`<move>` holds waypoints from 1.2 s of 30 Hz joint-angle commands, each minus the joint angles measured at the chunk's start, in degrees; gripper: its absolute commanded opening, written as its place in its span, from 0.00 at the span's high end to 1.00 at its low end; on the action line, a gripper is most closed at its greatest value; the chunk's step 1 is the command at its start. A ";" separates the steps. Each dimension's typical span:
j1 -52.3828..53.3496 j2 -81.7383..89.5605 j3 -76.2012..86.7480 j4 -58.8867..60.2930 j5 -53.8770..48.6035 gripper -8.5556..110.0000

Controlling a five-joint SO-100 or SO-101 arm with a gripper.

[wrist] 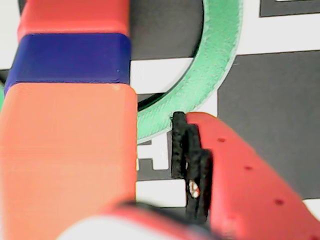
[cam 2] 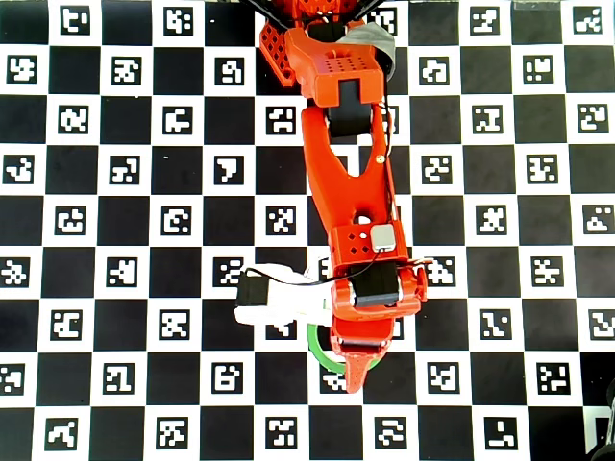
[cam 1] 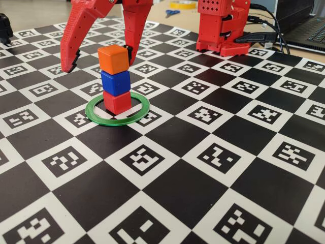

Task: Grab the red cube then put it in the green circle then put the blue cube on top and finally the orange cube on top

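Note:
In the fixed view the red cube (cam 1: 117,102) stands inside the green circle (cam 1: 119,121). The blue cube (cam 1: 115,82) sits on it, and the orange cube (cam 1: 112,59) tops the stack, turned slightly. My gripper (cam 1: 99,60) is open, one red finger on each side of the orange cube, not pressing it. In the wrist view the orange cube (wrist: 65,160) fills the left, with the blue cube (wrist: 70,57) and red cube (wrist: 70,17) beyond it. A gap separates the orange cube from the black pad (wrist: 184,147) of the right finger. The overhead view shows only an arc of the green circle (cam 2: 316,351); the arm covers the cubes.
A black-and-white checkerboard mat with printed markers (cam 1: 223,157) covers the table. The arm's red base (cam 1: 221,30) stands at the back. Behind it lie a laptop (cam 1: 307,25), black cables (cam 1: 264,35), blue scissors (cam 1: 171,12) and a yellow tape roll (cam 1: 183,4).

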 commanded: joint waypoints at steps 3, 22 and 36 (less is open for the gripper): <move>-0.53 11.34 1.76 0.79 -0.62 0.48; 3.60 37.53 29.44 -8.35 -10.90 0.55; 9.49 58.80 49.22 -11.87 -24.52 0.90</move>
